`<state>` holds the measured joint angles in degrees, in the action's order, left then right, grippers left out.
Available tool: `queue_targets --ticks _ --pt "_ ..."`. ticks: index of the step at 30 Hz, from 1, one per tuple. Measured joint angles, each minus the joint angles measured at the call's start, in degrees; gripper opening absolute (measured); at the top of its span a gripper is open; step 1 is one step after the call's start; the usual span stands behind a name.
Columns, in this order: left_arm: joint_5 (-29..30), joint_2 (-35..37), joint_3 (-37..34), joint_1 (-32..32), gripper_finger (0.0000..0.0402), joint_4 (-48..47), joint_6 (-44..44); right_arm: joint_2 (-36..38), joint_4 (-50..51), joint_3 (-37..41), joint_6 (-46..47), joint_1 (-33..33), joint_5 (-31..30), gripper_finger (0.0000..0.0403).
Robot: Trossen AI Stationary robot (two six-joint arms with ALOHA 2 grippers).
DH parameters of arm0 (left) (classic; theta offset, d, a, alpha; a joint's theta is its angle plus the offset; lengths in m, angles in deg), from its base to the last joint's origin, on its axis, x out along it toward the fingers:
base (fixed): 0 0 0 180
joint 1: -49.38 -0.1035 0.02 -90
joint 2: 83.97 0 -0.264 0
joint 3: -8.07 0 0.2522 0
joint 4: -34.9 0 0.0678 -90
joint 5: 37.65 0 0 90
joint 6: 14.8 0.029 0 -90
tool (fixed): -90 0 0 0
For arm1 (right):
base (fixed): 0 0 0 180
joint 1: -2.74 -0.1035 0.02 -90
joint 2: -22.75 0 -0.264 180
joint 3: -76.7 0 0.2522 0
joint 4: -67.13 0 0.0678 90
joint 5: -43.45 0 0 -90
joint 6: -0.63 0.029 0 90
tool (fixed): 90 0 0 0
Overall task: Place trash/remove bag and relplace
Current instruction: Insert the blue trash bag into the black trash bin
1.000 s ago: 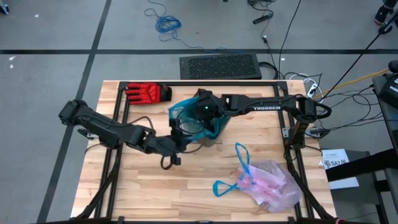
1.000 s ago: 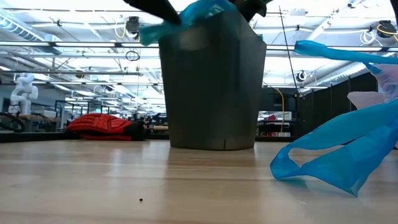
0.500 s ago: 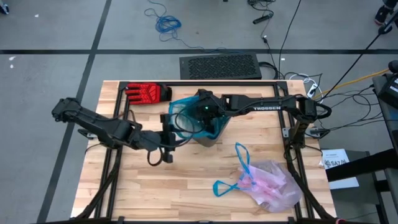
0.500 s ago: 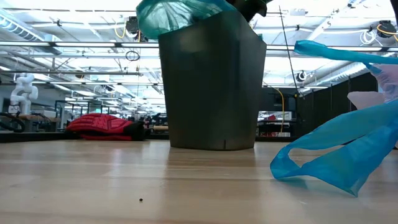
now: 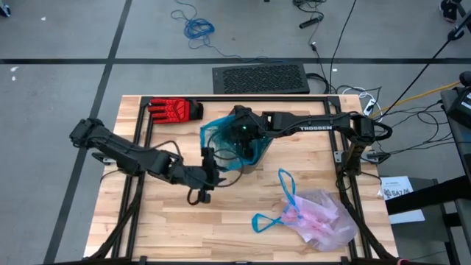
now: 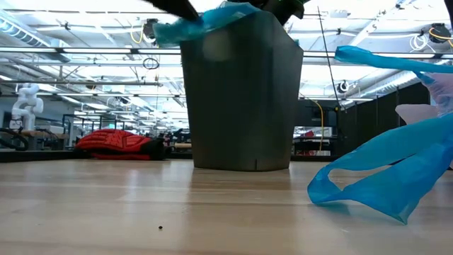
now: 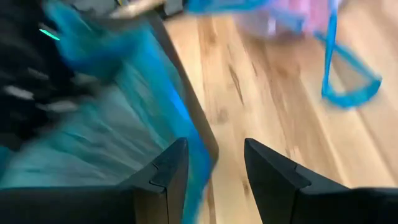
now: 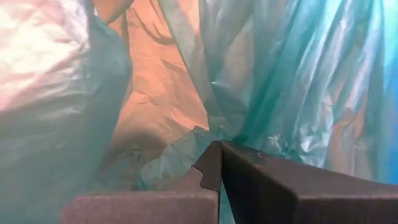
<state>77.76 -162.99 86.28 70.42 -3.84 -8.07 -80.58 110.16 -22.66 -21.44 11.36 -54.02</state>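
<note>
Wooden table [image 5: 169,221] fills our view; we see the full pink bag [image 5: 322,221] lying at its near right; our left gripper [image 5: 213,163], fingers apart, straddles the bin [image 6: 241,92] rim and teal liner [image 5: 232,143]; our right gripper [image 5: 239,132] pinches that liner shut; pulling unevenly could tip the bin or tear the film.

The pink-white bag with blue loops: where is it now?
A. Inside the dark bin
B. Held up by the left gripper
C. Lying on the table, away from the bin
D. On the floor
C: the pink-white bag lies on the table's wood near the right front corner, apart from the bin, with neither gripper touching it.
</note>
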Motion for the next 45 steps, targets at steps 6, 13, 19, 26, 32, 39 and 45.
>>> queue_targets --ticks 6,13,19,26,32,39,45 --pt "0.02 5.84 4.41 1.66 0.0154 -0.14 0.06 0.03 0.74 0.00 -0.01 0.00 0.00 0.0000" --pt "13.44 13.06 7.57 1.27 0.0154 -5.16 -0.30 0.04 0.95 0.00 -0.02 -0.09 0.00 0.0000" --pt "9.04 16.30 7.61 -8.34 0.0154 -12.58 -4.33 0.07 0.84 0.00 -0.61 -1.11 -0.03 0.0000" --pt "-0.08 15.60 7.19 -18.64 0.0154 -14.77 -2.93 1.41 0.42 0.00 -1.11 -2.55 -0.03 0.0000" --pt "-9.58 11.97 7.06 -25.88 0.0154 -14.93 -1.19 2.01 0.03 0.00 -1.11 -4.21 -0.02 0.0000" --pt "-12.13 6.20 7.06 -30.50 0.0154 -14.57 3.36 2.03 0.06 0.00 -1.11 -5.93 -0.02 0.0000" --pt "-11.65 3.36 7.06 -31.87 0.0119 -14.47 6.16 2.85 -0.29 0.00 1.54 -6.93 -0.64 0.0000"
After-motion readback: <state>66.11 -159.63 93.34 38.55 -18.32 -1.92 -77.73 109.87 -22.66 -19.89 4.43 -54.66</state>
